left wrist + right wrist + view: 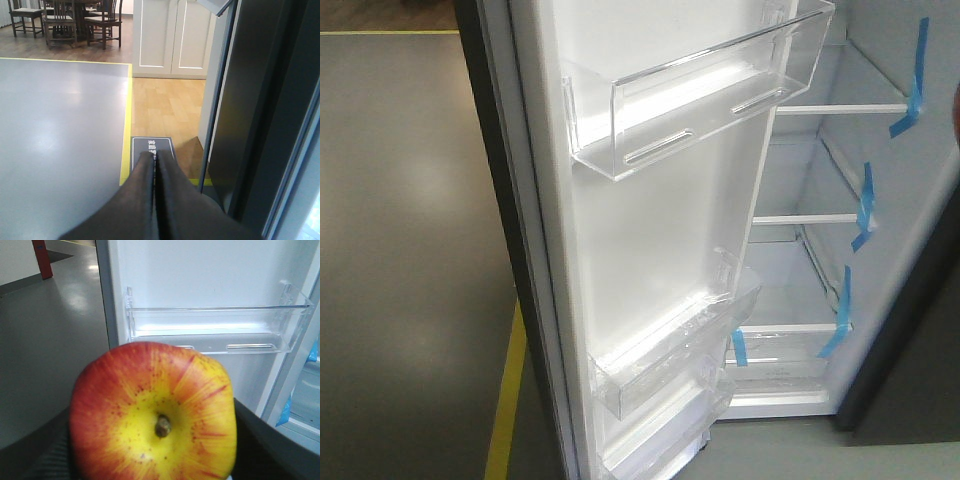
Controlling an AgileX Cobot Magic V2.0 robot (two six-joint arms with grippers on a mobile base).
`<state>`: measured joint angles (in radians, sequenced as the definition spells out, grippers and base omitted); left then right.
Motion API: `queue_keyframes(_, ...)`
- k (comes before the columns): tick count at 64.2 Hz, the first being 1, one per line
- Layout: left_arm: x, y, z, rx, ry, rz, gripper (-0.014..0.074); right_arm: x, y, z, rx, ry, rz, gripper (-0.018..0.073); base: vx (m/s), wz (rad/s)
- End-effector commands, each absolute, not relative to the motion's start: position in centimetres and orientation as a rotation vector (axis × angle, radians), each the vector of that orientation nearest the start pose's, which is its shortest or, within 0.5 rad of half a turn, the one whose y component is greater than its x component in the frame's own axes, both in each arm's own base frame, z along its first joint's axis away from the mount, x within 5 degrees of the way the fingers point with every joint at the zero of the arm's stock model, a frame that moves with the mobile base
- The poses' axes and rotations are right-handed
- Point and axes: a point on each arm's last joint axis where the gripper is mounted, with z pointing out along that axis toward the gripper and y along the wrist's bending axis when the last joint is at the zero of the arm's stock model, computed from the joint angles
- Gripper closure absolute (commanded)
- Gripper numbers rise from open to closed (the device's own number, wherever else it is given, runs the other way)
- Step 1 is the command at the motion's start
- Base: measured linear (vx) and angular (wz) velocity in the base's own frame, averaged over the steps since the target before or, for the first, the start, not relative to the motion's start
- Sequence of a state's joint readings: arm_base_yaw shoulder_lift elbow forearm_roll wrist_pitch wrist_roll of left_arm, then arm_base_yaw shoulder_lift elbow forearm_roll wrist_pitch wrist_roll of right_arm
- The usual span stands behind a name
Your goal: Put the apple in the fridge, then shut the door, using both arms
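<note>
A red apple (152,415) with a yellow centre and short stem fills the right wrist view. My right gripper (152,445) is shut on it, with dark fingers (265,440) at both sides. It is held in front of the white inner face of the open door (640,220), near a clear shelf bin (215,330). The fridge (820,260) stands open on the right, showing white shelves and blue tape strips (865,205). My left gripper (154,157) is shut on nothing and hangs over the floor, just left of the door's dark outer side (260,100).
Grey floor with a yellow line (505,400) lies left of the door. In the left wrist view there is a dark floor sign (152,150), wooden flooring, white cabinets (170,35), and chairs with a table (65,20) far back.
</note>
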<state>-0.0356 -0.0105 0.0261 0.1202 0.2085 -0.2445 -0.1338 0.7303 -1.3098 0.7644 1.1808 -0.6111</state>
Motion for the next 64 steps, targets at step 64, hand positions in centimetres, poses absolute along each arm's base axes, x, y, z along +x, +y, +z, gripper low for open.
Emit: queue_keyframes(64, 5.62, -0.02, 18.60, -0.094, 1.642, -0.109, 0.0603, 7.07, 4.97, 49.82, -0.525, 1.706, 0.412, 0.0564, 0.03, 0.00)
